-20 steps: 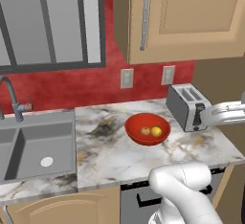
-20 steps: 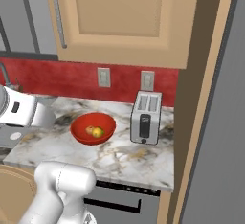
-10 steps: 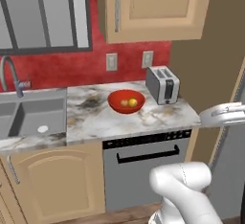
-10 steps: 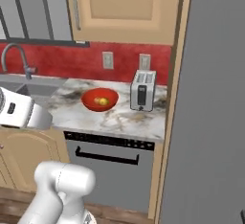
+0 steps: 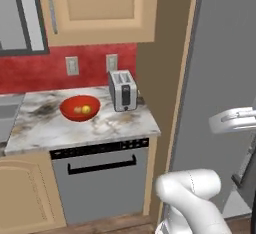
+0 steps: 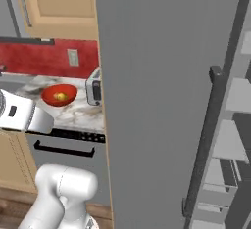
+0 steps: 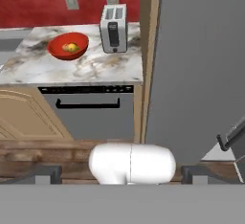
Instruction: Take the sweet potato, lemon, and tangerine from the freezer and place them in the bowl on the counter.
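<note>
**Q:** So, where is the bowl?

**A:** From my seat at the controls, the left base view puts the red bowl (image 5: 80,108) at about nine o'clock, on the counter (image 5: 100,128). I see a lemon (image 5: 86,109) inside it, with a duller brownish lump touching it on the left. I take that lump for the sweet potato (image 5: 77,110), though it is too small for me to be sure. A toaster (image 5: 122,90) stands upright just beside the bowl, on its right. An oven front (image 5: 100,183) with a dark bar handle sits under the counter.

**Q:** And the freezer?

**A:** The freezer (image 6: 162,101) is the tall grey appliance. In the right base view its door runs from twelve o'clock down to six. A long vertical handle (image 6: 206,140) stands at about four o'clock. Past the door's edge, at three o'clock, I see grey shelves (image 6: 235,125) inside, so the door is open. I cannot pick out the tangerine on them.

**Q:** What is the gripper doing?

**A:** The fingers are apart. In the hand view, dark shapes sit low at seven and five o'clock, partly behind the grey band. That view looks out over the bowl (image 7: 68,46) at eleven o'clock and the freezer door (image 7: 201,65) at three.
</note>
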